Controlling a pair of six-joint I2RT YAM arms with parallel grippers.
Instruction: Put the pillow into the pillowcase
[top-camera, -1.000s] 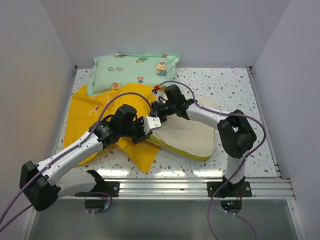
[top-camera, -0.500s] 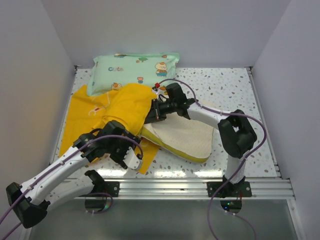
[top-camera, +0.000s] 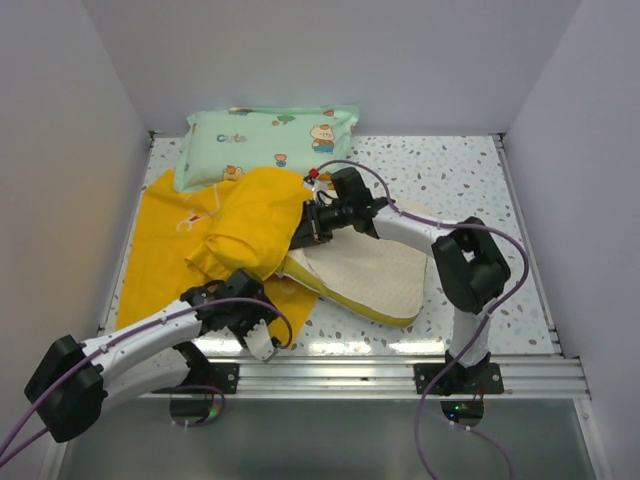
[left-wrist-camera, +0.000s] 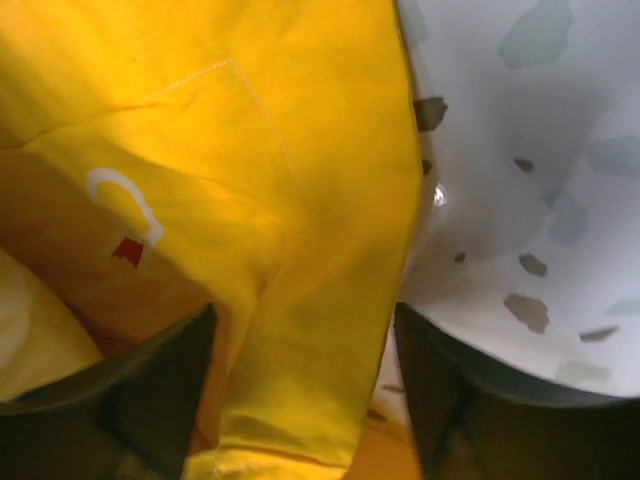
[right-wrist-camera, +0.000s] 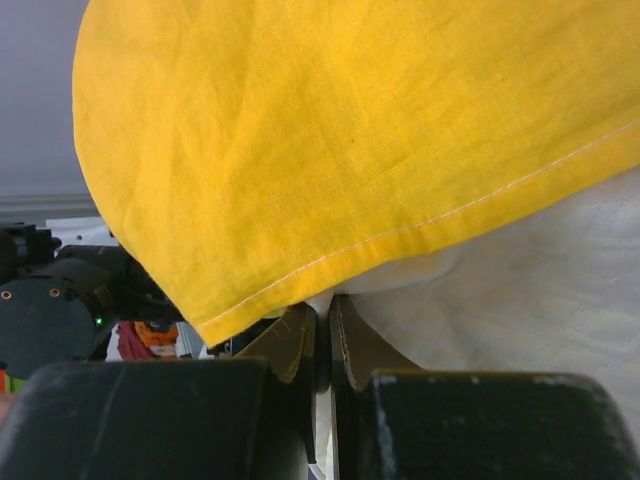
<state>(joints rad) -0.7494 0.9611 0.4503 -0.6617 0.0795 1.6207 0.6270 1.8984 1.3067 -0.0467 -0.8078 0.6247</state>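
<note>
The cream-white pillow (top-camera: 372, 270) is at the table's middle, its left end held up under the bunched yellow pillowcase (top-camera: 250, 215). My right gripper (top-camera: 312, 222) is shut on the pillow's white edge at that end. In the right wrist view the gripper (right-wrist-camera: 322, 318) pinches white pillow fabric (right-wrist-camera: 520, 300) just below the pillowcase hem (right-wrist-camera: 350, 130). My left gripper (top-camera: 262, 345) is low near the front edge, over the pillowcase's near corner. In the left wrist view it (left-wrist-camera: 300, 400) is open, with yellow pillowcase cloth (left-wrist-camera: 250, 200) lying between the fingers.
A mint-green cartoon-print pillow (top-camera: 270, 140) lies along the back wall. The speckled tabletop (top-camera: 450, 180) shows bare at the right and in the left wrist view (left-wrist-camera: 530, 150). A metal rail (top-camera: 380, 375) runs along the front edge. White walls close in three sides.
My left arm has drawn back from the pillow's left end to the front edge. The pillowcase now lies bunched over that end. The right gripper has stayed put, still shut.
</note>
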